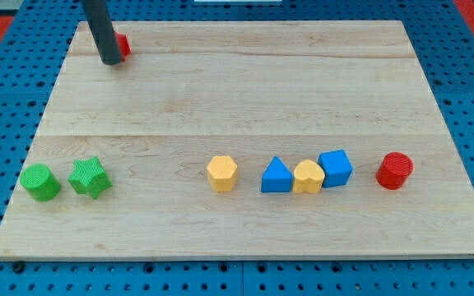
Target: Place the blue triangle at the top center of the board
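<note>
Rod-end, my tip (112, 61) (bare, gripping nothing), touches a red block (123, 44) top-left, far from the blue triangle (276, 177).

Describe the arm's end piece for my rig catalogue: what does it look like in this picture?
Only a straight dark grey rod shows, round in section, smooth and matte, entering from the view's top. It carries no visible cables, markings or joints. My tip is a plain blunt end of the same dark colour. The rest of the arm is out of frame.
</note>
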